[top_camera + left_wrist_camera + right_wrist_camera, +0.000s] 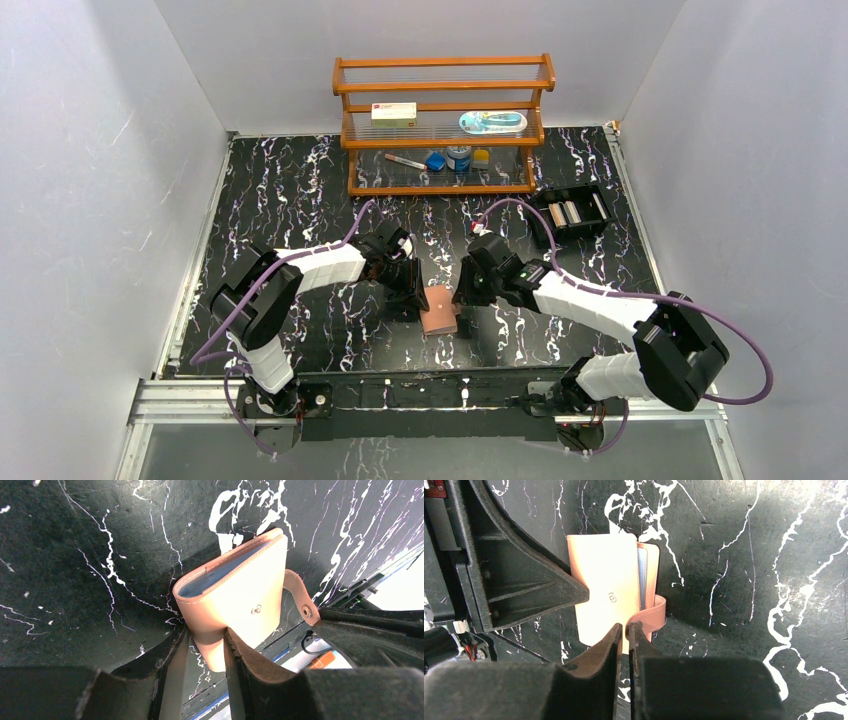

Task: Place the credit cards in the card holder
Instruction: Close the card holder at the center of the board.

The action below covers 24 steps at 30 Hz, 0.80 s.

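top external view: black marbled worktop (300, 200), a wooden shelf (444, 125) at its far edge, and a black tray (575, 232) at far right holding what look like pale cards (566, 212). both arms meet near the front middle, with the tan wallet (439, 310) between them. left claw (207, 645) is clamped narrow on the wallet's left edge, holding it folded, with blue-grey sleeves (215, 575) showing in the gap. right claw (624, 630) is nearly closed, pinching the snap tab (654, 617).
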### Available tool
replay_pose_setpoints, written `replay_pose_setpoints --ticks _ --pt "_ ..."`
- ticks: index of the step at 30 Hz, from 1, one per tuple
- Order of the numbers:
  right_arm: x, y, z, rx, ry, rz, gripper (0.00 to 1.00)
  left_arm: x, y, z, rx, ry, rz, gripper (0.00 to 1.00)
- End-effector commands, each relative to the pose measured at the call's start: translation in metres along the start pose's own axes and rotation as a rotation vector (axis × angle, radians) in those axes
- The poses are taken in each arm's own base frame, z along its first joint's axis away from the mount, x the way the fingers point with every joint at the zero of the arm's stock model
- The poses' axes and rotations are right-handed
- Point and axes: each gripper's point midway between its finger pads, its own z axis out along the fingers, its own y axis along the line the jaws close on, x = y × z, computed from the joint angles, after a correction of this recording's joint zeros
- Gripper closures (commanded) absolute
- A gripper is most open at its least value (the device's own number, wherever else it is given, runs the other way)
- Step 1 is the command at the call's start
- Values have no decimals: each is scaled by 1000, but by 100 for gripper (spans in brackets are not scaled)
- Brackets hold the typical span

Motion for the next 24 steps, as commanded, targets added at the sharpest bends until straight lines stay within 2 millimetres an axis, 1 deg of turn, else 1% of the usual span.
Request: replay_pose_setpoints --ticks 1,3,6,16,18,22,24 --pt "-15 16 -5 -21 -36 -22 79 9 5 -5 -30 24 -2 70" --pt "-15 18 -5 -20 -30 -29 77 9 5 -5 -31 24 -2 70" --pt "-16 17 -4 -7 -30 -38 77 9 6 -5 -32 25 -6 70" --pt "-19 7 -6 88 -40 -75 76 10 6 -4 -33 27 -6 70" --pt "-19 7 -7 98 -42 -81 78 10 6 -4 -32 27 -5 70" --pt "-17 6 -6 101 -38 -85 85 10 6 -5 -33 25 -5 70" --pt "-16 6 -5 102 -35 -85 86 10 6 -5 -32 25 -5 70"
